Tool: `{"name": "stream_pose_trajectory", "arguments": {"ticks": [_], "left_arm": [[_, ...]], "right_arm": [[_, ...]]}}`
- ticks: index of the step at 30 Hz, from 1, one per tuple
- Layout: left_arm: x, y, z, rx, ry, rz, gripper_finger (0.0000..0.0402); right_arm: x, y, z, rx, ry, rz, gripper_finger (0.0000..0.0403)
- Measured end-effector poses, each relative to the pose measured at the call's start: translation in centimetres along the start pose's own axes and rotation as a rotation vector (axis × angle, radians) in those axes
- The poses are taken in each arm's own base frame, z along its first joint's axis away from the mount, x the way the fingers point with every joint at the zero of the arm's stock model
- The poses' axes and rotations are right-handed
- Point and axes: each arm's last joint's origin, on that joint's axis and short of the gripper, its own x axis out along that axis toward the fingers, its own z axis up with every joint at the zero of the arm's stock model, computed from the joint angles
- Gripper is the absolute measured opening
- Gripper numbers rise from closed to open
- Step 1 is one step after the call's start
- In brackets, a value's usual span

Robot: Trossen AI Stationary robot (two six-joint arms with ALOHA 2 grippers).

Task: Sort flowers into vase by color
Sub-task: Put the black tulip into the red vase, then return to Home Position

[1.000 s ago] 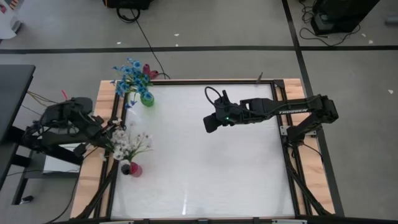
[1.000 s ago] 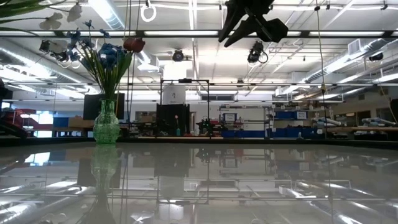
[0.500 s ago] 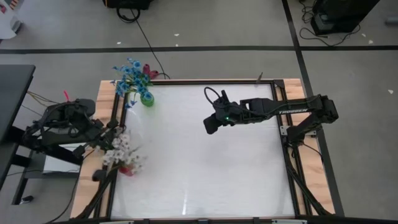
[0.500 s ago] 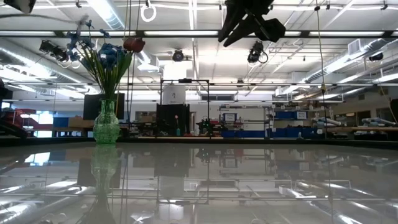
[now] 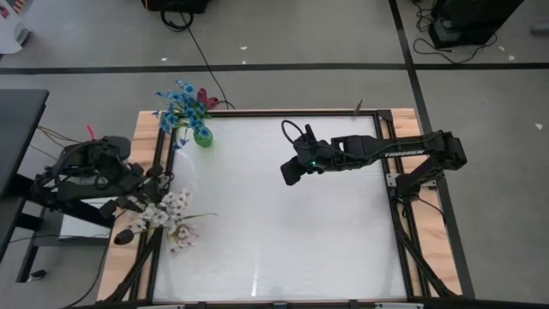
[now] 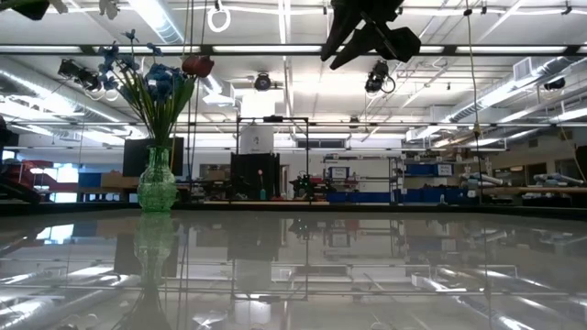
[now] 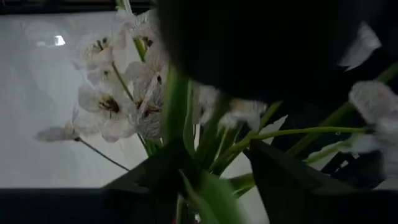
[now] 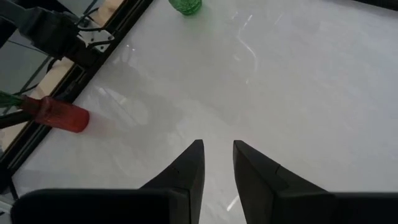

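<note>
White flowers by the left tool, blue ones in the green vase

The left tool (image 5: pixel 141 196) is at the left edge of the surface (image 5: pixel 283 232), right up against the white flowers (image 5: pixel 167 215). In the left wrist view green stems run between its two fingers, and it is letting go of them. The bunch stands up, and the white ones are already in the red vase (image 8: pixel 62 116) by the edge, though I cannot tell if the vase itself is upright or on its side. The blue flowers (image 5: pixel 180 105) stand in the green vase (image 5: pixel 202 136) at the far left corner, with a red one among them. The right tool (image 5: pixel 292 170) hangs high over the middle, open just a little and holding nothing, out of the way while it waits.
</note>
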Motion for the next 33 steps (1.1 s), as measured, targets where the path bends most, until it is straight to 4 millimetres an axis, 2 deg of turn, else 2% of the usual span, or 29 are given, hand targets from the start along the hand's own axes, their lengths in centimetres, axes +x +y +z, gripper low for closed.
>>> {"name": "stream_pose_trajectory", "arguments": {"ticks": [7, 14, 21, 25, 33], "left_arm": [[-2.1, -1.8, 1.5, 0.134, -0.043, 0.103, 0.0244], [-3.6, -2.9, 2.3, 0.108, -0.056, 0.174, 0.0263], [-5.3, -4.3, 4.6, 0.106, -0.093, 0.184, 0.0283], [-5.8, -4.9, 4.2, 0.017, 0.002, 0.185, 0.0292], [-6.1, -4.8, 5.0, -0.204, 0.023, 0.184, 0.0317]], "right_arm": [[0.0, 0.1, 0.0, 0.005, 0.002, 0.015, 0.0096], [0.0, 0.3, 0.2, 0.011, -0.016, 0.036, 0.0096], [0.0, 0.4, 0.3, 0.015, -0.025, 0.048, 0.0096], [0.0, 0.6, 0.4, 0.017, -0.038, 0.060, 0.0096], [-0.1, 0.9, 0.7, 0.008, -0.066, 0.093, 0.0096]]}}
